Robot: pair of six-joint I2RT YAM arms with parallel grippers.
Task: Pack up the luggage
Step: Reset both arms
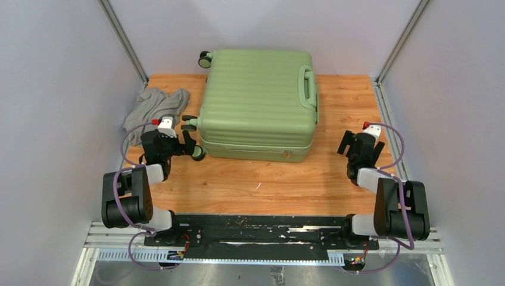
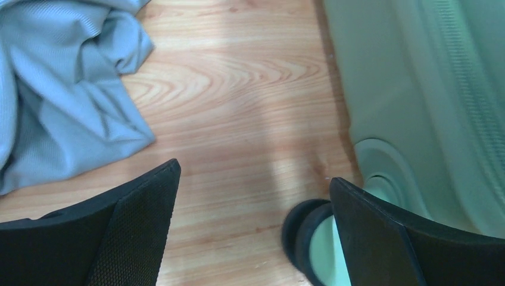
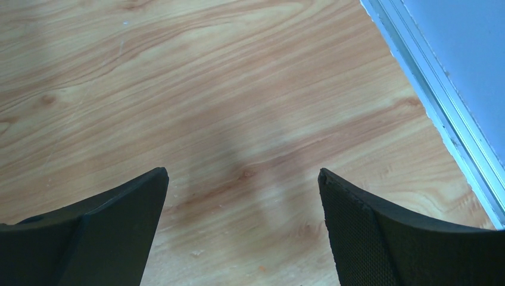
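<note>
Pale grey-violet walls enclose the work cell on three sides, with aluminium frame posts (image 1: 122, 39) rising at the two far corners. A wood-grain table (image 1: 256, 185) forms the work surface. Along its right edge, the right wrist view shows a white metal rail (image 3: 429, 101) where the board meets the wall. A black base plate (image 1: 256, 229) at the near edge carries both arms. The luggage (image 1: 256, 107) lies flat and closed at the far centre of the table, ribbed light-green shell facing up. A green handle (image 1: 308, 86) sits on its right-hand side and one wheel (image 1: 205, 59) projects at the far left corner. A small fitting on its near edge is too small to read. A crumpled grey cloth (image 1: 152, 107) lies on the table to the left of the luggage, apart from it. The left gripper (image 2: 253, 176) hangs over bare wood between the cloth and the left side of the luggage. Its jaws stand spread wide with nothing between them. One black finger (image 2: 381, 238) is just beside a lower black-and-green wheel (image 2: 304, 235). The right gripper (image 3: 243, 173) is positioned over bare board near the right rail, well apart from the luggage. Its jaws are likewise fully apart and empty.
</note>
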